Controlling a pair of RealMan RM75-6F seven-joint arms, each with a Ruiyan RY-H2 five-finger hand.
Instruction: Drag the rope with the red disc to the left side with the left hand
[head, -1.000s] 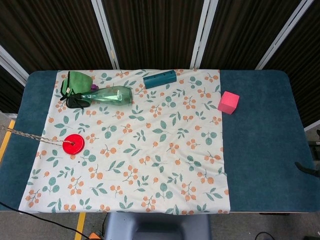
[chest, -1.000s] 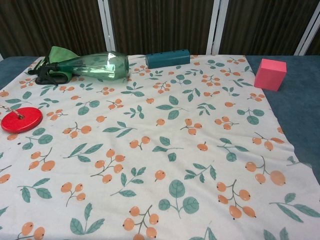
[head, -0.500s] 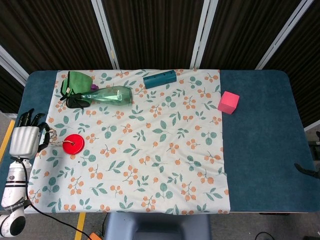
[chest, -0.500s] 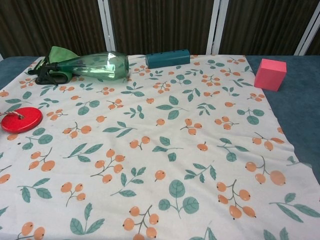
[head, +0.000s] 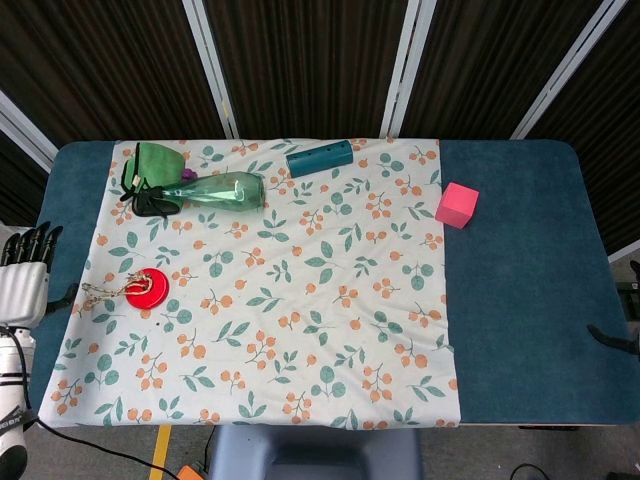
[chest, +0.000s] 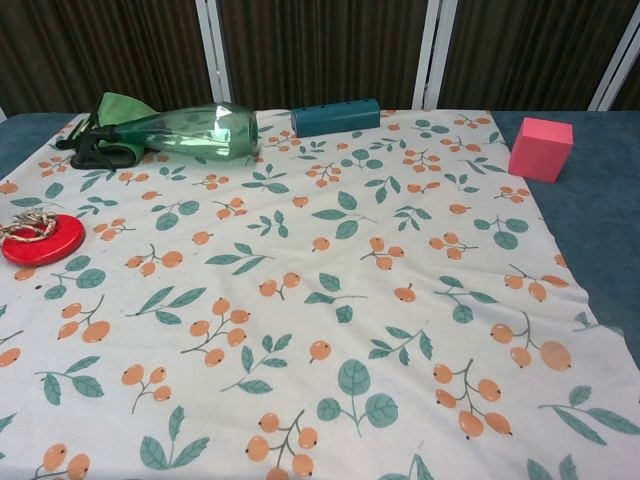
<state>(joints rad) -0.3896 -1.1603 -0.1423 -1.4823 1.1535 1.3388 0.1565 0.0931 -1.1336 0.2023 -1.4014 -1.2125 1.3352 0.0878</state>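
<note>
Left hand: at the far left edge of the head view, off the side of the table, fingers pointing up and a little apart, holding nothing. Not seen in the chest view.
Right hand: partly seen at the right edge of the head view.
Disc: red and round, flat on the cloth near its left edge. In the chest view at the far left.
Rope: thin and tan, in a loose pile, partly on top of the disc and partly on the cloth just left of it. Apart from the left hand.
Cloth: white with leaves and orange berries, spread over the middle of the table.
Table: blue top, bare on the right and on the far left.
Bottle: clear green, lying on its side at the back left of the cloth.
Green thing: soft, just behind the bottle's thin end, with a black bit beside it; cannot tell what it is.
Tube: dark teal, lying at the back of the cloth, right of the bottle.
Block: pink, on the blue top just past the cloth's right edge.
</note>
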